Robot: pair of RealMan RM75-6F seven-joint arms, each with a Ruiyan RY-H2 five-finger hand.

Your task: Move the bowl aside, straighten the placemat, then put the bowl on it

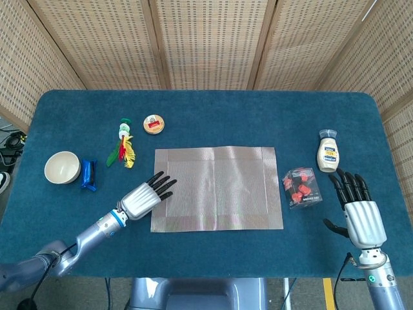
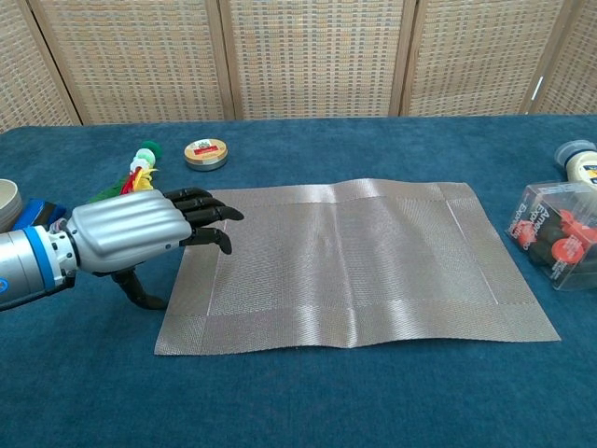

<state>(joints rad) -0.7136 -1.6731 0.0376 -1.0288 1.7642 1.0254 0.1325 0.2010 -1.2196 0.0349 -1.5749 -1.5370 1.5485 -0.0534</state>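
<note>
The silvery woven placemat (image 1: 217,188) (image 2: 354,261) lies flat in the middle of the blue table. The cream bowl (image 1: 62,167) (image 2: 7,201) stands at the far left, apart from the mat. My left hand (image 1: 145,197) (image 2: 140,230) hovers flat, palm down, over the mat's left edge, its dark fingertips (image 2: 219,215) reaching over the mat's border; it holds nothing. My right hand (image 1: 357,210) hovers open, palm down, near the table's right front corner, and shows only in the head view.
A blue wrapped bar (image 1: 88,174) lies beside the bowl. A feathered toy (image 1: 122,144) (image 2: 138,173) and a small round tin (image 1: 153,124) (image 2: 206,153) sit behind the mat's left side. A clear box of red pieces (image 1: 302,187) (image 2: 558,231) and a squeeze bottle (image 1: 328,152) (image 2: 580,162) stand right of the mat.
</note>
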